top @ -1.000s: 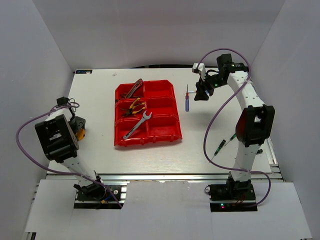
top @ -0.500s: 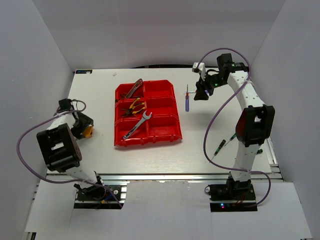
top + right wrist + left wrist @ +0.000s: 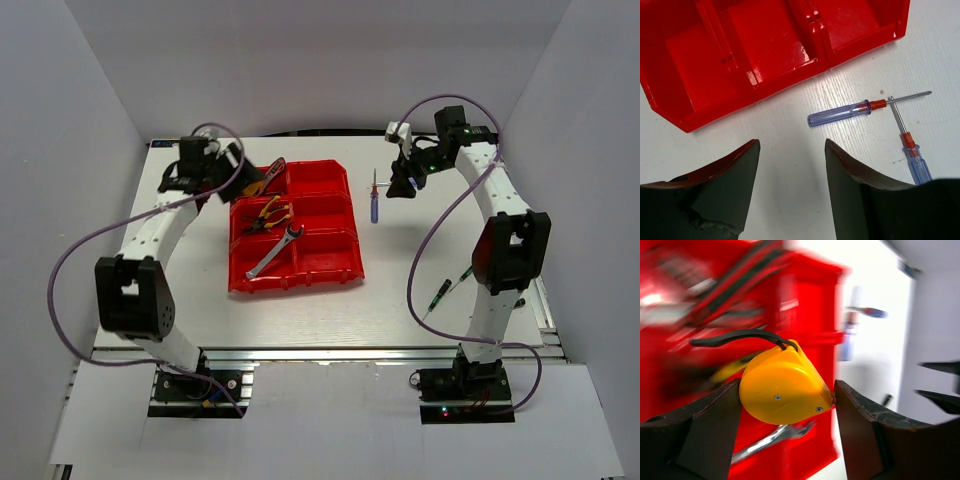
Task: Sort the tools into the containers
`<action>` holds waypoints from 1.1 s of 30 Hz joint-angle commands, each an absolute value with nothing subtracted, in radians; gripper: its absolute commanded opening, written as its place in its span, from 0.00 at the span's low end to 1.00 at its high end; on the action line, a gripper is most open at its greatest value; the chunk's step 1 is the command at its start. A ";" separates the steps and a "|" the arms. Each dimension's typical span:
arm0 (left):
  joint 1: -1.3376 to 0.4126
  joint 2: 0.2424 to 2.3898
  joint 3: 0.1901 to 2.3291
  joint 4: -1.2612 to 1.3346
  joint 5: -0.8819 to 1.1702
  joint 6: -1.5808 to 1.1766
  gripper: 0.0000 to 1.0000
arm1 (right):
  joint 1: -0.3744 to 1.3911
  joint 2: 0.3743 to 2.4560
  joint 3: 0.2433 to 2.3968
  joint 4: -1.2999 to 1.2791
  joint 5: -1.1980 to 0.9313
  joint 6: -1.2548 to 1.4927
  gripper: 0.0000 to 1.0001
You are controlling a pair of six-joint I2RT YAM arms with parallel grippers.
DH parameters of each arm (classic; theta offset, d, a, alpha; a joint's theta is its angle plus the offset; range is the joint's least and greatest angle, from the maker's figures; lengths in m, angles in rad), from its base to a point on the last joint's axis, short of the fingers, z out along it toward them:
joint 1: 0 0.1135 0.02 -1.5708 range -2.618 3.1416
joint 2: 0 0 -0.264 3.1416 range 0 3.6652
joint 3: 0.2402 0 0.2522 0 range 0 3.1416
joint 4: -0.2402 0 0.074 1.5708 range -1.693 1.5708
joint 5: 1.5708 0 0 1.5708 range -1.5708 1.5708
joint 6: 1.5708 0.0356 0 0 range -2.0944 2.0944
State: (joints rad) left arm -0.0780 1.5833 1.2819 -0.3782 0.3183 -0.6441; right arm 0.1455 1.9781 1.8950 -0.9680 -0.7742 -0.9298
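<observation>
My left gripper (image 3: 232, 172) hangs at the far left corner of the containers (image 3: 330, 265), a block of red bins. It is shut on the small orange piece (image 3: 785, 390), a rounded yellow-orange shell with a black loop on top. Red-black pliers (image 3: 268, 177), yellow pliers (image 3: 268, 215) and the silver wrench (image 3: 275, 250) lie in the left bins. My right gripper (image 3: 405, 182) stands open (image 3: 792, 145) over bare table. Two blue screwdrivers (image 3: 840, 112) (image 3: 912, 152) with crossed tips lie just beyond it, right of the bins.
Two green-black screwdrivers (image 3: 440, 295) (image 3: 463, 273) lie on the table near the right arm's base. The right-hand bins (image 3: 775, 40) hold nothing. White walls close in the table on three sides.
The left arm has swung from the table's left edge up and over to the far left corner of the bins, carrying the orange piece. The right arm has hardly moved.
</observation>
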 commanded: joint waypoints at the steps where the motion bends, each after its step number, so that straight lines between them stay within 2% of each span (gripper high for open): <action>1: -0.184 1.704 1.455 -0.261 0.448 -0.643 0.00 | 0.130 1.914 1.878 -0.917 -0.819 -0.899 0.62; 5: -0.239 1.926 1.685 -0.270 0.457 -0.621 0.00 | 0.117 1.901 1.865 -0.888 -0.822 -0.877 0.62; 8: -0.259 2.015 1.782 -0.276 0.454 -0.618 0.02 | 0.104 1.887 1.847 -0.867 -0.824 -0.864 0.62; 11: -0.278 2.121 1.920 -0.313 0.433 -0.604 0.09 | 0.092 1.876 1.827 -0.851 -0.821 -0.854 0.62; 12: -0.282 2.162 1.952 -0.345 0.416 -0.600 0.15 | 0.091 1.872 1.815 -0.842 -0.821 -0.853 0.62; 15: -0.294 2.201 2.028 -0.382 0.394 -0.565 0.19 | 0.080 1.862 1.787 -0.827 -0.822 -0.848 0.62; 21: -0.299 2.227 2.036 -0.416 0.373 -0.543 0.42 | 0.072 1.852 1.750 -0.815 -0.813 -0.853 0.62; 27: -0.307 2.215 2.023 -0.425 0.377 -0.526 0.57 | 0.072 1.848 1.744 -0.824 -0.802 -0.877 0.62; 29: -0.307 2.204 2.016 -0.425 0.376 -0.523 0.67 | 0.072 1.845 1.743 -0.827 -0.799 -0.879 0.62; 31: -0.307 2.194 2.011 -0.426 0.373 -0.523 0.72 | 0.072 1.844 1.736 -0.825 -0.798 -0.879 0.62; 32: -0.307 2.186 2.008 -0.426 0.370 -0.523 0.79 | 0.072 1.842 1.735 -0.825 -0.796 -0.879 0.62; 33: -0.307 2.181 2.009 -0.426 0.368 -0.523 0.80 | 0.072 1.842 1.733 -0.825 -0.795 -0.880 0.62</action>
